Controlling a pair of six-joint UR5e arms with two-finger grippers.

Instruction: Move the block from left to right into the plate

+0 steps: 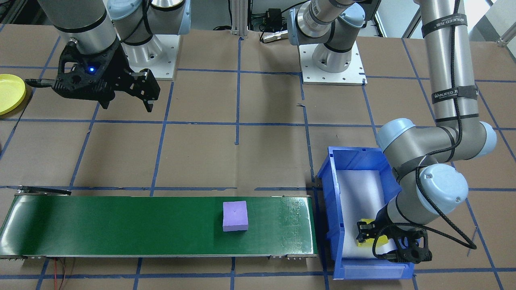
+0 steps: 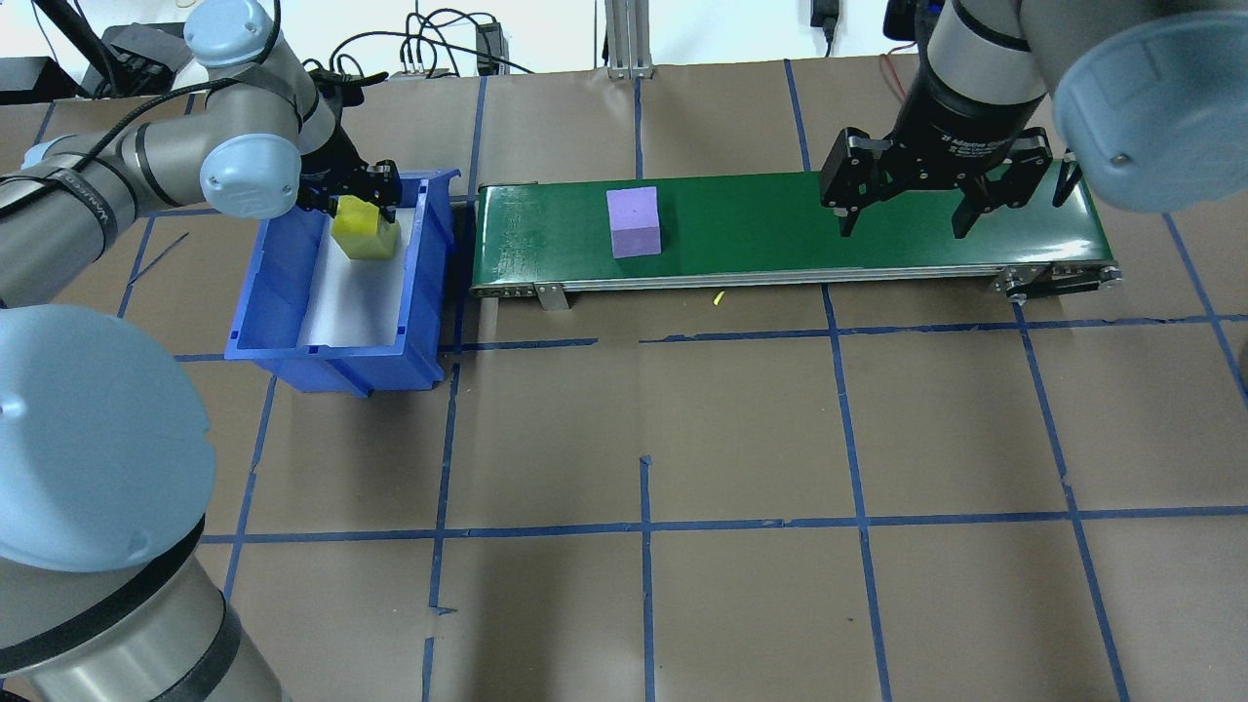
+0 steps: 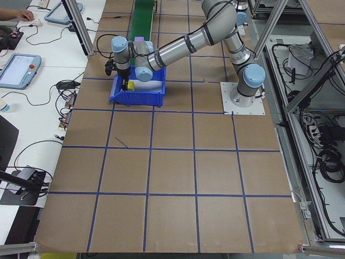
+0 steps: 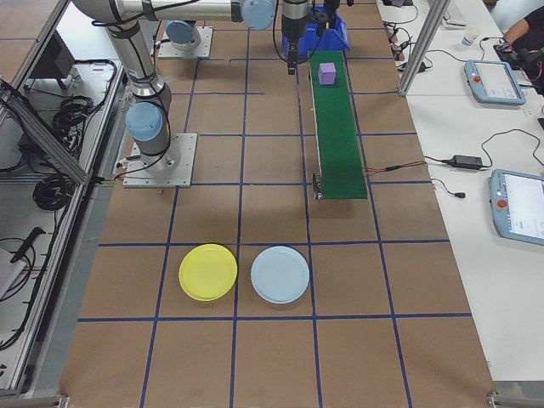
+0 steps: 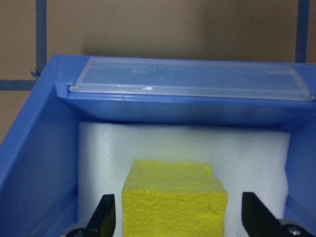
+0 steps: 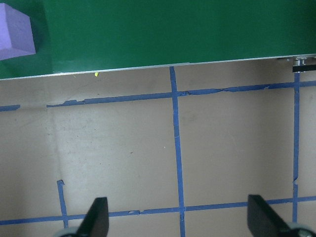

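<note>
A yellow block (image 5: pixel 175 197) rests on white foam inside the blue bin (image 2: pixel 341 356). My left gripper (image 5: pixel 177 219) is lowered into the bin and is open. Its fingers (image 5: pixel 106 217) stand on either side of the block with small gaps. The same gripper (image 2: pixel 353 195) shows at the bin's far end. A purple block (image 2: pixel 634 221) lies on the green conveyor (image 2: pixel 780 224). My right gripper (image 2: pixel 904 229) hangs open and empty near the conveyor's right end, above the brown table. The yellow plate (image 4: pixel 207 272) lies far off on the robot's right; its edge (image 1: pixel 10 94) shows too.
A light blue plate (image 4: pixel 280 274) lies beside the yellow one. The bin stands against the conveyor's left end. Blue tape lines cross the brown table. Operators' desks with tablets and cables run along the table's far side.
</note>
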